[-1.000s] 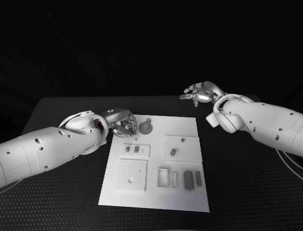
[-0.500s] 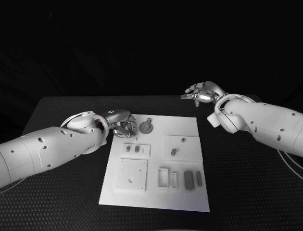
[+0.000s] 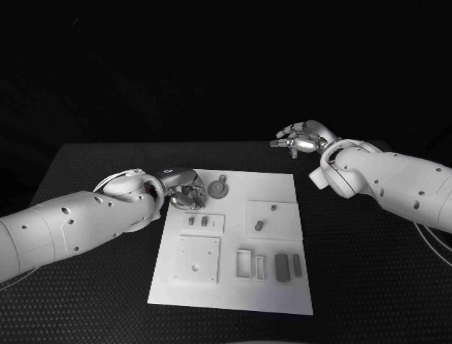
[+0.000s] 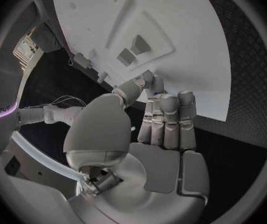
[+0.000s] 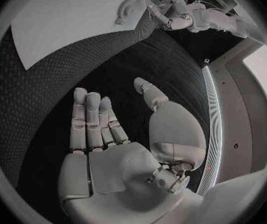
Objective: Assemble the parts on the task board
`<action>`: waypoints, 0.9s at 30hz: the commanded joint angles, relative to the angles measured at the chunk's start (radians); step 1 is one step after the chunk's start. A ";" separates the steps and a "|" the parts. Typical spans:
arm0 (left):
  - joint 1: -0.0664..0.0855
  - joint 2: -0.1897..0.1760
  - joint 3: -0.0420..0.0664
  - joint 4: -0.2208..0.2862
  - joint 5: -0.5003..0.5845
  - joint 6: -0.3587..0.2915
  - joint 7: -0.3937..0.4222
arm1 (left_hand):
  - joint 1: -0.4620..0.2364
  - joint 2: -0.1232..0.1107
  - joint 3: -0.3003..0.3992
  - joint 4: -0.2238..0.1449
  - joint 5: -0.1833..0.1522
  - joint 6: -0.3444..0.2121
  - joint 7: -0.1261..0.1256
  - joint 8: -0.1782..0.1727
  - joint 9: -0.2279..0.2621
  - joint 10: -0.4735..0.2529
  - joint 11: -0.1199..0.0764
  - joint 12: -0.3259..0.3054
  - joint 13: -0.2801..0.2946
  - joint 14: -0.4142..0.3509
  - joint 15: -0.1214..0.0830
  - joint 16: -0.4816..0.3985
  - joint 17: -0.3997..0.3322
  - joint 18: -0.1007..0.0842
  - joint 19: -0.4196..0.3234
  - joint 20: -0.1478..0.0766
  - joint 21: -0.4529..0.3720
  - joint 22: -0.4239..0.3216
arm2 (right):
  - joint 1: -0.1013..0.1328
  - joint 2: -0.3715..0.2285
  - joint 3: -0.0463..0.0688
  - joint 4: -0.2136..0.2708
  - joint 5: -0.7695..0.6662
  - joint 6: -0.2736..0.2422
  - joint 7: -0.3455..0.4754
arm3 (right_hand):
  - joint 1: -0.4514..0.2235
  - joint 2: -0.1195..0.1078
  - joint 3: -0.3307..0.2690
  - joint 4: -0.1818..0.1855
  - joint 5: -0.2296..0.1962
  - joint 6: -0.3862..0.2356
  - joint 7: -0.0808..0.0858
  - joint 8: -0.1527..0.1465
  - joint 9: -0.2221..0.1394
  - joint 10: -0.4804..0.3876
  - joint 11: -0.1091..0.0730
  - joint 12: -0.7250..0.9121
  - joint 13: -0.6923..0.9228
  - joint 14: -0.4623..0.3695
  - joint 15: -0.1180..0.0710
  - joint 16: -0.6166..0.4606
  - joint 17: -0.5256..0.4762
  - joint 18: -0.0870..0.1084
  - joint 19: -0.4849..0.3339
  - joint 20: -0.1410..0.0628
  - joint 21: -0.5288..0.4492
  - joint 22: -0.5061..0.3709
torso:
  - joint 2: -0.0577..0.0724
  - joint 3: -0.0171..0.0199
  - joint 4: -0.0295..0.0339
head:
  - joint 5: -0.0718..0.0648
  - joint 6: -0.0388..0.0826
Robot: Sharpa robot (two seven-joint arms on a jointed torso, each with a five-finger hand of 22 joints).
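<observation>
So far little of the assembly looks done. The white board [image 3: 237,240] lies in the middle of the black surface [image 3: 92,172], and most small grey parts lie loose on it: a round disc-shaped part [image 3: 218,189] near the far left corner, two small blocks [image 3: 197,221] on a raised plate, another piece [image 3: 258,226] on the plate beside it, and longer bars [image 3: 281,266] toward the near edge. Whether any of them is already seated I cannot tell. The left hand [image 3: 183,190] hangs over the board's far left corner, just beside the disc; its fingers are curled together, and nothing shows between them in the wrist view [image 4: 161,119]. The right hand [image 3: 300,138] hovers beyond the board's far right corner, fingers loosely spread and holding nothing. By my judgement, nearly all the fitting is left.
</observation>
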 commanded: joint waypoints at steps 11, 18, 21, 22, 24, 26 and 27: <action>-0.004 0.008 -0.001 0.000 -0.003 0.024 0.011 | -0.002 0.008 0.007 -0.002 0.004 0.008 0.004 0.002 0.007 0.007 -0.001 -0.006 0.001 0.008 0.000 0.004 -0.002 0.012 0.007 -0.055 0.006 0.015 | 0.000 0.001 0.001 0.002 -0.005 0.010 0.005 | -0.007 0.000 -0.005 -0.001 0.004 -0.005 0.046 0.006 -0.002 -0.007 0.000 0.005 -0.002 -0.006 0.000 0.006 -0.001 0.014 0.000 0.008 -0.003 0.020 | 0.000 0.0000 0.0005 | -0.002 -0.002; -0.004 0.019 -0.004 -0.007 -0.016 0.029 0.000 | -0.002 0.009 0.008 -0.002 0.004 0.007 0.005 0.001 0.007 0.007 -0.001 -0.007 0.001 0.008 0.000 0.004 -0.003 0.012 0.007 -0.055 0.006 0.014 | 0.000 0.000 0.001 0.002 -0.005 0.010 0.005 | -0.007 0.000 -0.005 -0.001 0.003 -0.005 0.046 0.006 -0.002 -0.007 0.000 0.006 -0.003 -0.006 0.000 0.006 -0.001 0.014 0.000 0.008 -0.003 0.020 | 0.000 0.0004 0.0008 | -0.002 -0.002; -0.004 0.028 -0.008 -0.014 -0.033 0.042 -0.010 | -0.002 0.009 0.008 -0.002 0.004 0.007 0.005 0.001 0.007 0.007 -0.001 -0.007 0.001 0.008 0.000 0.004 -0.003 0.012 0.007 -0.055 0.006 0.014 | 0.000 0.001 0.001 0.002 -0.005 0.010 0.006 | -0.007 0.000 -0.005 -0.001 0.003 -0.005 0.046 0.006 -0.002 -0.007 0.000 0.006 -0.003 -0.006 0.000 0.006 -0.002 0.014 0.000 0.008 -0.003 0.020 | 0.000 -0.0001 -0.0007 | -0.003 -0.002; -0.004 0.031 -0.010 -0.016 -0.035 0.047 -0.015 | -0.001 0.009 0.008 -0.003 0.004 0.006 0.005 0.001 0.007 0.007 -0.001 -0.008 0.001 0.008 0.000 0.004 -0.003 0.012 0.007 -0.055 0.006 0.014 | 0.000 0.001 0.001 0.002 -0.005 0.010 0.006 | -0.007 0.000 -0.005 -0.001 0.003 -0.005 0.046 0.006 -0.002 -0.007 0.000 0.006 -0.003 -0.006 0.000 0.006 -0.002 0.014 0.000 0.008 -0.003 0.020 | 0.000 -0.0003 -0.0012 | -0.003 -0.002; -0.004 0.035 -0.013 -0.018 -0.046 0.059 -0.021 | -0.001 0.010 0.008 -0.003 0.004 0.006 0.005 0.001 0.007 0.007 -0.001 -0.008 0.001 0.008 0.000 0.004 -0.003 0.012 0.008 -0.055 0.006 0.014 | 0.000 0.002 0.001 0.002 -0.005 0.010 0.006 | -0.007 0.000 -0.005 -0.001 0.003 -0.005 0.046 0.006 -0.002 -0.007 0.000 0.006 -0.003 -0.006 0.000 0.006 -0.002 0.014 0.000 0.008 -0.003 0.020 | 0.001 -0.0004 -0.0023 | -0.003 -0.002; -0.005 0.037 -0.017 -0.020 -0.058 0.067 -0.029 | -0.001 0.010 0.009 -0.003 0.004 0.006 0.005 0.001 0.007 0.006 -0.001 -0.008 0.001 0.008 0.000 0.004 -0.004 0.012 0.008 -0.055 0.006 0.014 | 0.000 0.002 0.001 0.002 -0.005 0.010 0.006 | -0.007 0.000 -0.005 -0.001 0.003 -0.005 0.046 0.006 -0.002 -0.007 0.000 0.006 -0.004 -0.006 0.000 0.006 -0.002 0.014 0.000 0.008 -0.003 0.020 | 0.001 -0.0002 -0.0030 | -0.003 -0.003; -0.005 0.038 -0.018 -0.020 -0.063 0.069 -0.033 | -0.001 0.010 0.009 -0.003 0.004 0.006 0.005 0.001 0.007 0.006 -0.001 -0.009 0.001 0.008 0.000 0.004 -0.004 0.012 0.008 -0.055 0.006 0.014 | 0.000 0.002 0.001 0.002 -0.005 0.011 0.006 | -0.007 0.000 -0.005 -0.001 0.003 -0.005 0.046 0.006 -0.002 -0.007 0.000 0.006 -0.004 -0.006 0.000 0.006 -0.002 0.014 0.000 0.008 -0.003 0.020 | 0.001 -0.0002 -0.0028 | -0.004 -0.004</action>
